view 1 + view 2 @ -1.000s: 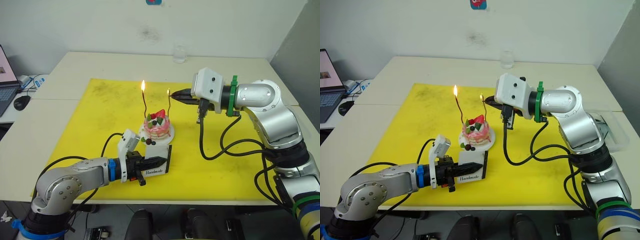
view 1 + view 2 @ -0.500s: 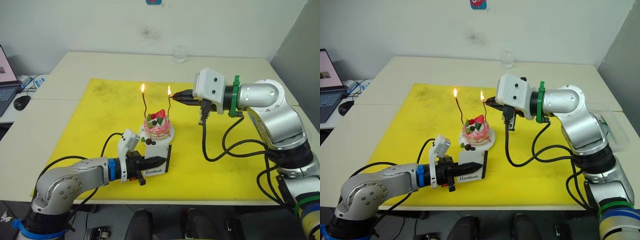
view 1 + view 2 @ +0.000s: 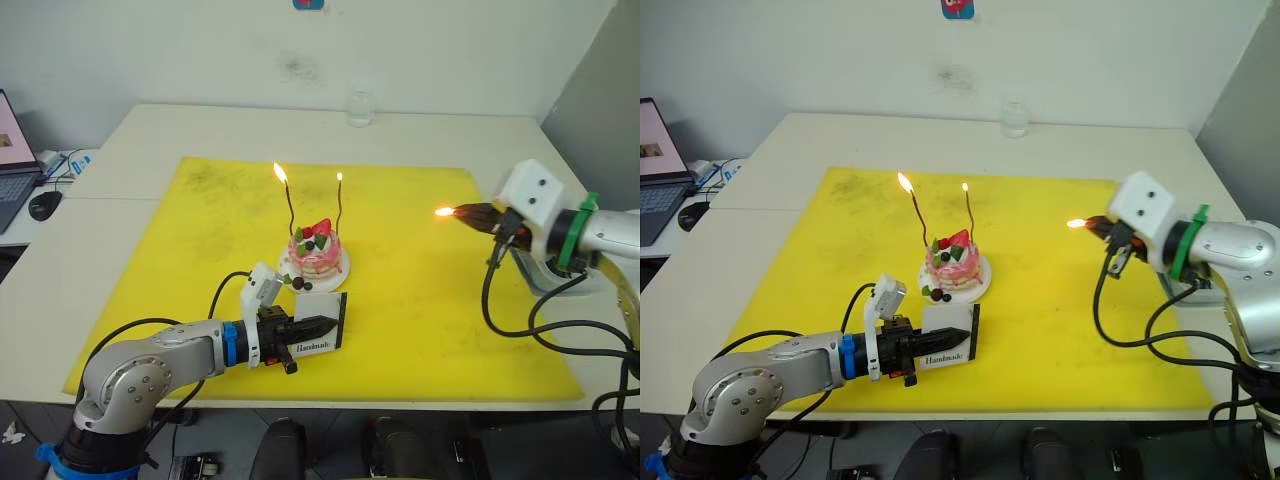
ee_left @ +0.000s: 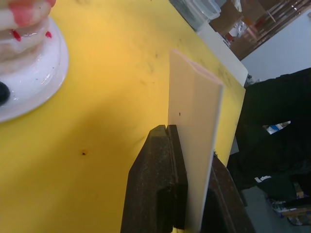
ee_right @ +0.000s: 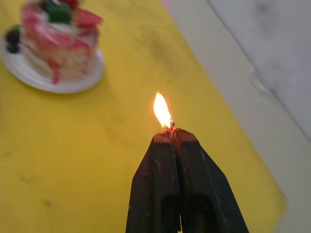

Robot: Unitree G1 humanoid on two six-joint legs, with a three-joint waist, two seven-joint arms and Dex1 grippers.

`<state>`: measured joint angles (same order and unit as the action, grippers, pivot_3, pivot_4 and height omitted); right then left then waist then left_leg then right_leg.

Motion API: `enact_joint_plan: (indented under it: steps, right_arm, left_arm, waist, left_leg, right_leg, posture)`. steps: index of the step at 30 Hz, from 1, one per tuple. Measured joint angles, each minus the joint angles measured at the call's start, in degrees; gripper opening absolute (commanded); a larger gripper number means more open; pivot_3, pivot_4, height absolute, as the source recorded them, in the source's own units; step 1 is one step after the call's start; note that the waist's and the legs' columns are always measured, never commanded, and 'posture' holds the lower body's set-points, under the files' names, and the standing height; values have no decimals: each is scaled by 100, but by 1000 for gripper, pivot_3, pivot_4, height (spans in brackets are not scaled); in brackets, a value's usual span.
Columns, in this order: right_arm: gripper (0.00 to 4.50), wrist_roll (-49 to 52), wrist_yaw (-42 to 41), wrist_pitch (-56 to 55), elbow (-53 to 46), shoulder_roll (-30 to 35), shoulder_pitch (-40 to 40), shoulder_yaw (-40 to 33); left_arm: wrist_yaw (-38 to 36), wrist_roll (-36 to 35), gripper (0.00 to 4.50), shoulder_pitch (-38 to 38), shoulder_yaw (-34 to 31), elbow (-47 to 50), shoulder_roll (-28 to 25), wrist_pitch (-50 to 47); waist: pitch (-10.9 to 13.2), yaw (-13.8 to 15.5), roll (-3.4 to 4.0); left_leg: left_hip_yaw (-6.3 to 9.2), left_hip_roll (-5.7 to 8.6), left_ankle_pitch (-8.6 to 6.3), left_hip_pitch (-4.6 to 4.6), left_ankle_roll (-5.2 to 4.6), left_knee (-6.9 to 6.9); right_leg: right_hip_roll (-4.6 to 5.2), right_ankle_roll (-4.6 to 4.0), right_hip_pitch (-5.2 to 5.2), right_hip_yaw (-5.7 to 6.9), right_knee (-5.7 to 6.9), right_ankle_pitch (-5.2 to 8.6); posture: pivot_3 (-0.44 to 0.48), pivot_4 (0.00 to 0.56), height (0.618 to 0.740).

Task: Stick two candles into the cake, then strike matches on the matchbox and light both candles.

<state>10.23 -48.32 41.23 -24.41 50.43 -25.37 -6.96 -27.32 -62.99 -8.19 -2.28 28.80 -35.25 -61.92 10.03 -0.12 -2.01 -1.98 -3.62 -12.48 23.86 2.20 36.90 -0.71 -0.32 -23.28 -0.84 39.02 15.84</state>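
Both candles, both thin and dark, stand lit in the cake (image 3: 315, 251) on the yellow mat (image 3: 420, 300), so I judge the task all but done. My right gripper (image 3: 470, 211) is pinched on a burning match (image 5: 167, 127), well clear of the cake (its flame sits right at the fingertips, so putting it out is what's left). My left gripper (image 3: 318, 325) clamps the upright matchbox (image 3: 322, 335) just before the plate. A glass (image 3: 359, 108) stands far back, nothing obstructing
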Motion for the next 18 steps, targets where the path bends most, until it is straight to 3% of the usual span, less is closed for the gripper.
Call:
enact_joint_plan:
  steps: [8,18]
  right_arm:
    - [35,-287,1301,335,1049,-252,331,-815]
    - [35,-293,2054,575,2966,-445,-321,-972]
  left_arm:
    - [96,46,0,30,118,5,290,5]
    - [356,123,0,213,218,101,609,36]
  waist:
    - [0,-36,1]
    - [2,-43,8]
  left_leg:
    - [-2,6,0,-2,0,1]
    - [-8,10,0,-2,0,1]
  right_leg:
    - [-13,0,-1,-2,3,-1]
    - [-17,0,-1,-10,2,-1]
  posture:
    - [0,150,729]
    - [0,150,729]
